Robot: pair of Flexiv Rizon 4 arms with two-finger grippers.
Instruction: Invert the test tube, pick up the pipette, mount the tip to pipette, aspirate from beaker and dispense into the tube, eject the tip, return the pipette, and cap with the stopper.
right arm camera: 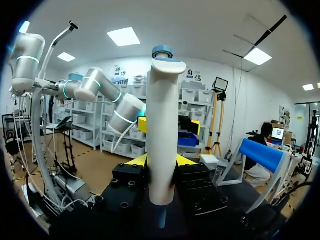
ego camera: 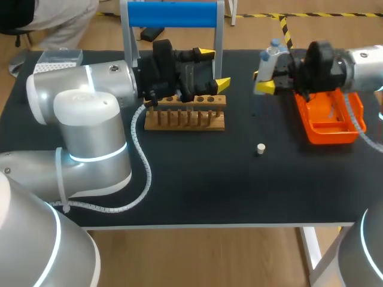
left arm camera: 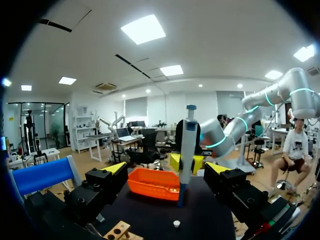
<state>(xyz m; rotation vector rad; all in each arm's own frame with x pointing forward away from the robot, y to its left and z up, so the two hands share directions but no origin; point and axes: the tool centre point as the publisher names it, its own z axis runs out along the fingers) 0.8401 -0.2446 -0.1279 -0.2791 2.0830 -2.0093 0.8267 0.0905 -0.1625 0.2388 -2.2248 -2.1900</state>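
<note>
Right gripper (ego camera: 263, 81) pinches the upright pipette (ego camera: 270, 55). Left gripper (ego camera: 214, 68), spread wide, hangs over the wooden rack (ego camera: 185, 119).

Black matte table top (ego camera: 197, 191). Wooden rack (ego camera: 185, 119) toward far edge, left of centre: row of round holes along top bar, thin dowels beneath, flat base. Just behind rack, blue bar (ego camera: 173, 14) laid across two grey metal uprights (ego camera: 127, 42) at far edge. Orange plastic tray (ego camera: 331, 128) on right side, open-topped, set slightly askew, well apart from rack.
</note>
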